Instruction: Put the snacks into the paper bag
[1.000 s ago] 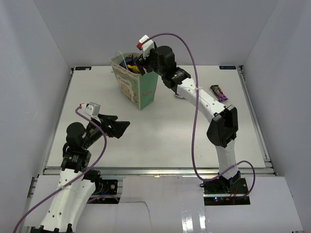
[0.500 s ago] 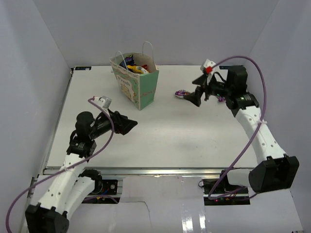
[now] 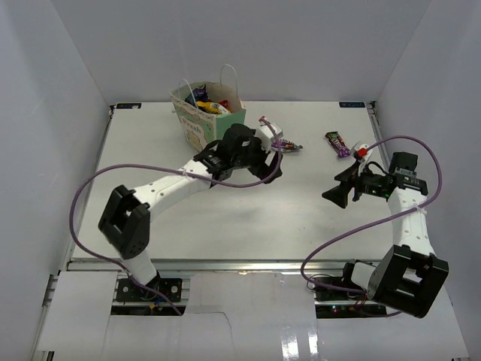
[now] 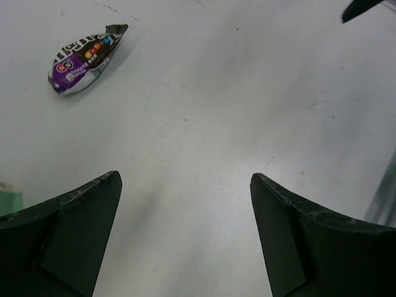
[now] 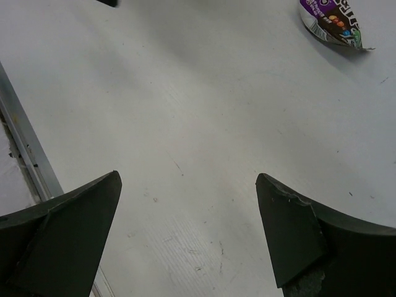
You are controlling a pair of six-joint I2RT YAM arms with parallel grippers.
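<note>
The paper bag [image 3: 197, 129] stands upright at the far left of the bench [image 3: 248, 218], with a bunch of snacks [image 3: 209, 104] already showing in its open top. Next along, the left arm [image 3: 169, 183] is stretched out across the middle. The left jaws are spread wide with nothing in them, over bare bench.

The small purple candy [image 4: 83, 57] is the one to watch. In the left wrist view it lies ahead of those jaws and off to their left, not touching, with its long axis on a diagonal to the gap between them. The left jaws are clearly the nearer pair, so I'd guess it's theirs, probably with a wrist turn to take it across its narrow side.

Further right, the dark purple bar [image 3: 338, 143] lies flat, angled far-left to near-right, well apart from the candy. The right jaws sit on the near side of it, also wide open and empty, pointing back toward the middle.

The bench is plain white and lightly scuffed, with a metal rail [image 5: 28, 161] along its near edge and white walls [image 3: 60, 113] on three sides.
</note>
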